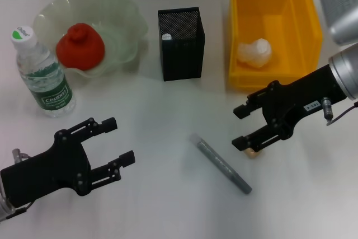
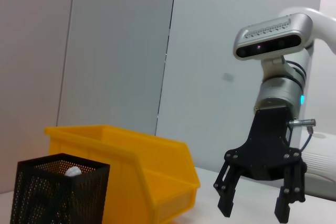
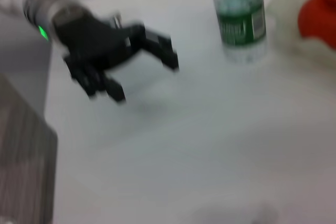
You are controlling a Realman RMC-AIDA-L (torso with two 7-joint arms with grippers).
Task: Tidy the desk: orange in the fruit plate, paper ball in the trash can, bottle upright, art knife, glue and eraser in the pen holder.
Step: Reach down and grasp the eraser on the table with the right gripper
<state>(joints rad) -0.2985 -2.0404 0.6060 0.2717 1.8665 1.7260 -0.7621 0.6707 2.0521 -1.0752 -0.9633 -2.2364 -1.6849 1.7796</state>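
The orange sits in the pale-green fruit plate at the back left, and the bottle stands upright beside them. The paper ball lies inside the yellow trash can. A white-topped item shows in the black mesh pen holder. A slim grey art knife lies flat on the desk. My right gripper is open just right of the knife, with the tan eraser peeking out under its lower finger. At the front left, my left gripper is open and holds nothing.
The left wrist view shows the pen holder, the trash can and my right gripper beyond them. The right wrist view shows the left gripper, the bottle and the orange.
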